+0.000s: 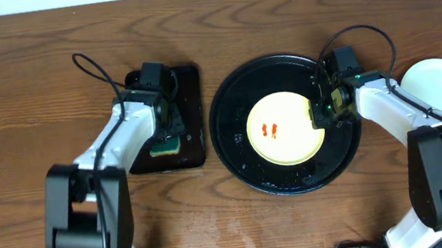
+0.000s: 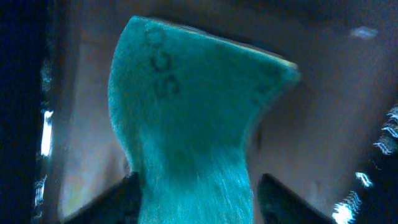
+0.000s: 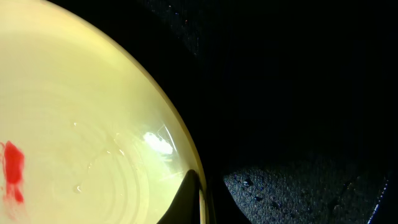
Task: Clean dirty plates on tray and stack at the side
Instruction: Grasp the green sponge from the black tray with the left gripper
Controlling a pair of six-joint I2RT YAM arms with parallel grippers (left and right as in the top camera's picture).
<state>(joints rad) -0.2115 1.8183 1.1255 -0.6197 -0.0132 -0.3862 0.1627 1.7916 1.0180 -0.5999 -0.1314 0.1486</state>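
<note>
A pale yellow plate [image 1: 287, 137] with two small red smears [image 1: 270, 128] lies in the middle of the round black tray [image 1: 237, 152]. My right gripper [image 1: 322, 112] is shut on the plate's right rim. In the right wrist view one finger lies inside the rim [image 3: 198, 186] of the yellow plate [image 3: 81, 124]; the other finger is lost in the dark. A white plate [image 1: 439, 87] sits on the table right of the tray. My left gripper [image 1: 164, 131] is down on a green sponge [image 2: 186, 124], with a finger on each side of it.
The sponge [image 1: 166, 147] lies on a small rectangular black tray [image 1: 189, 111] left of the round tray. Water drops speckle the round tray's floor [image 3: 298, 186]. Bare wooden table [image 1: 12, 100] surrounds everything. Cables loop above both arms.
</note>
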